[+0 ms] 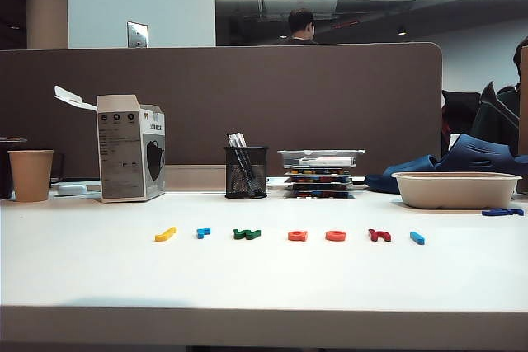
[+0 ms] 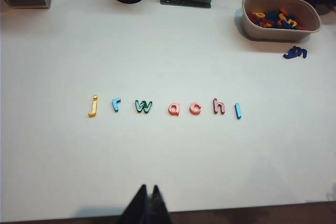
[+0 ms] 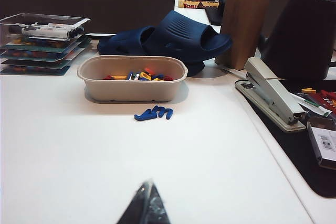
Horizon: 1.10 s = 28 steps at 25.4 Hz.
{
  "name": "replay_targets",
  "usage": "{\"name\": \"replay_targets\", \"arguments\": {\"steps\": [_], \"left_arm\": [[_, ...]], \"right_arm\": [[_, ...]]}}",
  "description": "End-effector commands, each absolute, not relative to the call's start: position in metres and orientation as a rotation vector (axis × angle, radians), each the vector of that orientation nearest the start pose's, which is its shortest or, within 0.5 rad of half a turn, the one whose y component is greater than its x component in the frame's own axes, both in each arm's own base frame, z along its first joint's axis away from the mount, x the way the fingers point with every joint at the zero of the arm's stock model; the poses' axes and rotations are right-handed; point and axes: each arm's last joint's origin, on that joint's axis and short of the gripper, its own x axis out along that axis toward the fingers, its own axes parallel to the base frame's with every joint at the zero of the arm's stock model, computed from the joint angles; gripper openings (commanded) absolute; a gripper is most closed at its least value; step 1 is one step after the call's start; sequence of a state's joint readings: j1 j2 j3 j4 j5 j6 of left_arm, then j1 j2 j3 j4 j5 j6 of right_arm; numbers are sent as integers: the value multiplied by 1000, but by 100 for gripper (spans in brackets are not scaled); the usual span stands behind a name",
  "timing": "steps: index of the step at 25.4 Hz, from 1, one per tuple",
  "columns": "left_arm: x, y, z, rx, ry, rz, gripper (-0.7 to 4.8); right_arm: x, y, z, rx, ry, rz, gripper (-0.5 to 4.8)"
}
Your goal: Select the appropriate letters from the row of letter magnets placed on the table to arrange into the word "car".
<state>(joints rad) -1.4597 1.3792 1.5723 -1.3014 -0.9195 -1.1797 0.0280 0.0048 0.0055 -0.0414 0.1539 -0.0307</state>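
Seven small flat plastic letters are lying in a row (image 2: 164, 107) on the wide white table (image 2: 168, 166), spelling j, r, w, a, c, h, l. None of them is picked yet. The word needs the rounded orange-red c (image 2: 195, 108), the rounded orange-red a (image 2: 174, 109) just beside it, and the light-blue hooked r (image 2: 116, 104) near the yellow end.

The left gripper (image 2: 147, 190) is hanging over the front edge of the table, well back from the row, with its two dark fingers pressed together and holding nothing. The right gripper (image 3: 145, 188) is moving slowly above the table off to the side, near a beige bowl of spare letters (image 3: 131, 85), and it is closed and empty too.

Things could go wrong from here. The a and c are looking almost the same, so the arm could be grabbing them in the wrong order. The dark red h (image 2: 219, 106) is hooked like the r and could be taken by mistake. The letters are thin and flat, so closed fingers could just be pushing one along and knocking its neighbour.
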Motion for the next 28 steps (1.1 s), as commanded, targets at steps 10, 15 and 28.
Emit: {"name": "replay_targets", "arguments": {"steps": [10, 15, 28], "left_arm": [[49, -232, 393, -105, 579, -161, -5], [49, -232, 393, -105, 579, -161, -5], [49, -232, 393, -105, 579, -161, -5]], "right_arm": [[73, -3, 229, -28, 18, -131, -6], [61, -3, 267, -34, 82, -129, -6], [130, 6, 355, 75, 579, 67, -6]]}}
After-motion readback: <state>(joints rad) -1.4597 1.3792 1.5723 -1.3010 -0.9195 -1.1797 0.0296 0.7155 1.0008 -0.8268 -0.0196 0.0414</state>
